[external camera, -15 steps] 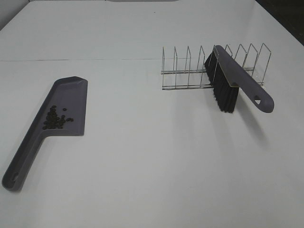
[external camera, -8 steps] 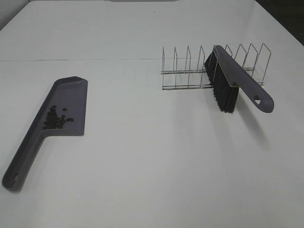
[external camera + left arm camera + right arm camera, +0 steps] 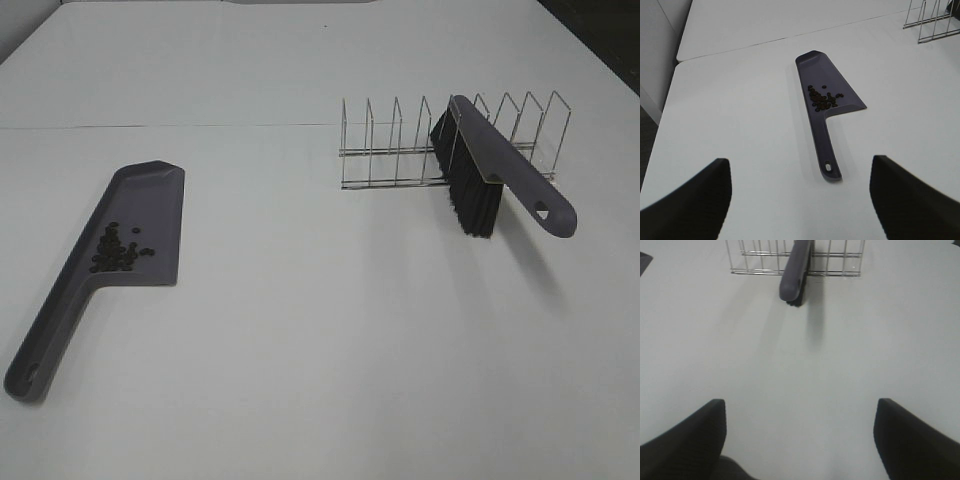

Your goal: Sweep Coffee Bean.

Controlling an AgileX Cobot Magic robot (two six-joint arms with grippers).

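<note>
Nothing has shifted since the earlier frames: dustpan, rack and brush lie where they lay.

On the left of the white table [image 3: 320, 340], the purple dustpan [image 3: 135, 215] lies flat, handle toward the near edge. The coffee bean [image 3: 118, 250] heap sits inside its tray, bunched near the handle end. To the right stands a wire rack [image 3: 400, 150]; the brush [image 3: 490, 165] rests slotted in it, bristles down, handle jutting out toward the near right.

A seam line crosses the tabletop behind the rack, and dark floor shows past the far right corner.

Neither gripper appears from above. Only the wrist views show them: the left gripper [image 3: 800, 200] spread wide and empty above the dustpan's handle, the right gripper [image 3: 800, 440] likewise wide and empty, facing the brush.
</note>
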